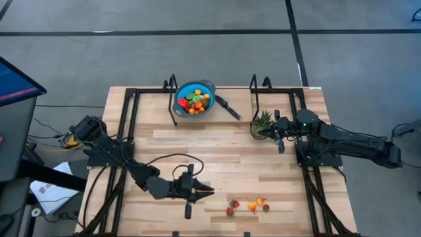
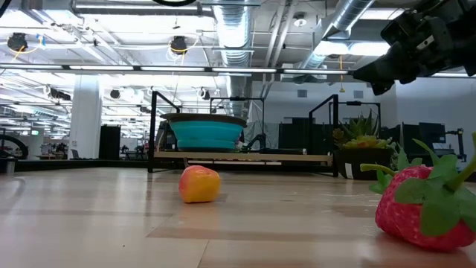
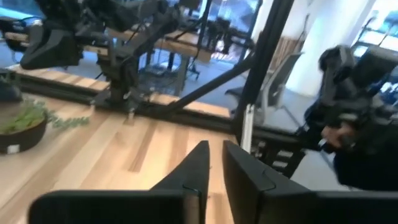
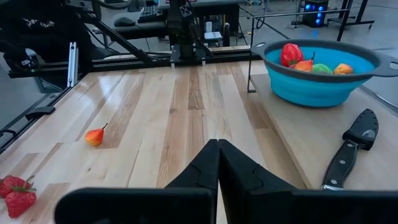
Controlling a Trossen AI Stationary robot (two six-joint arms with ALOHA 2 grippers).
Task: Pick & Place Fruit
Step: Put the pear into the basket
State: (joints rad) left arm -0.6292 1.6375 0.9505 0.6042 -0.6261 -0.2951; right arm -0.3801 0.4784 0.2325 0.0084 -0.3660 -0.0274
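Note:
Several small toy fruits lie on the wooden table near its front edge: strawberries (image 1: 231, 209) and orange pieces (image 1: 252, 206). In the low view one orange piece (image 2: 199, 184) and one strawberry (image 2: 424, 207) show close up. More fruit fills the blue bowl (image 1: 195, 97) at the far edge. My left gripper (image 1: 209, 191) (image 3: 216, 168) points level toward the table's right, just left of the loose fruit and above the table. A narrow gap shows between its fingers, with nothing in it. My right gripper (image 1: 271, 130) (image 4: 218, 149) waits shut beside the potted plant.
A black-handled knife (image 1: 230, 108) lies right of the bowl. A spiky green plant (image 1: 262, 122) in a pot stands right of centre. Black frame rails (image 1: 128, 125) run along both sides of the table. Bare wood lies between the bowl and the loose fruit.

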